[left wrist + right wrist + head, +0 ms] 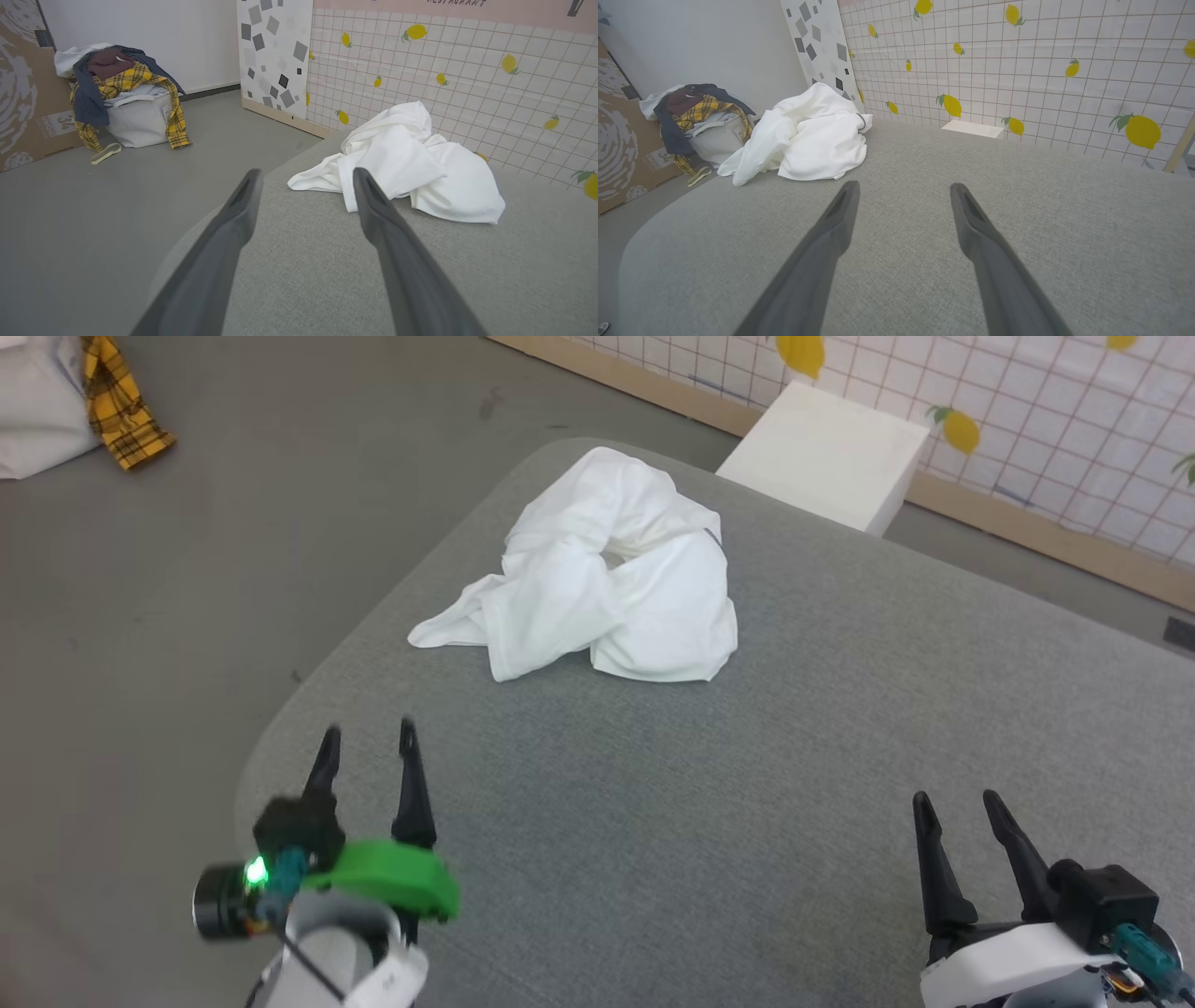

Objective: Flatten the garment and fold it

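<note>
Flattening unstarted — shirt [607,588] heaped well ahead of my left gripper [368,728] and right gripper [956,797], both splayed wide, empty — next I'd reach in, spread it.

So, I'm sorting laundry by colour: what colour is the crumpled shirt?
The shirt is plain white; the head view shows it best.

Beneath our left gripper [368,730] spreads a grey padded table [653,840]. To its left we see grey floor [187,597], and far ahead a clothes heap [124,93] by a white wall [163,37]. Beyond our right gripper [956,798] stands a lemon-print gridded wall [1046,401], a white box [826,453] at its foot.
</note>
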